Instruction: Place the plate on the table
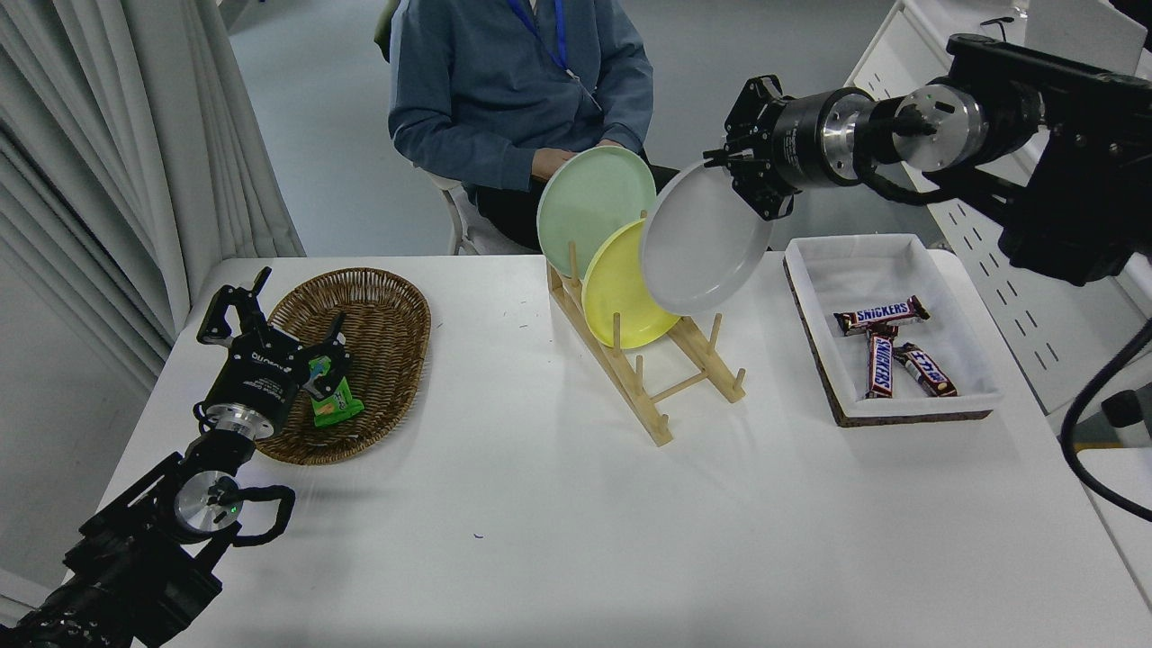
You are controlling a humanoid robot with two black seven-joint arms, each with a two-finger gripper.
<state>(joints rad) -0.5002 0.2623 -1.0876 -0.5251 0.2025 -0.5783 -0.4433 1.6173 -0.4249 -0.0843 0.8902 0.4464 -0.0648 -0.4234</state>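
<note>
The light grey plate [705, 241] is held up on edge above the front of the wooden dish rack [661, 373]. My right gripper [740, 176] comes in from the upper right and is shut on the plate's upper rim. The plate overlaps the yellow plate [621, 288], and whether it still touches the rack cannot be seen. The white table [576, 504] lies below. My left gripper [286, 324] is parked at the lower left, over the wicker basket, with its fingers apart.
The pale green plate [589, 202] and the yellow plate stand in the rack. A wicker basket [378, 333] holds a green packet [333, 400]. A white tray [976, 360] at the right holds chocolate bars [886, 346]. A person [517, 81] sits at the far side.
</note>
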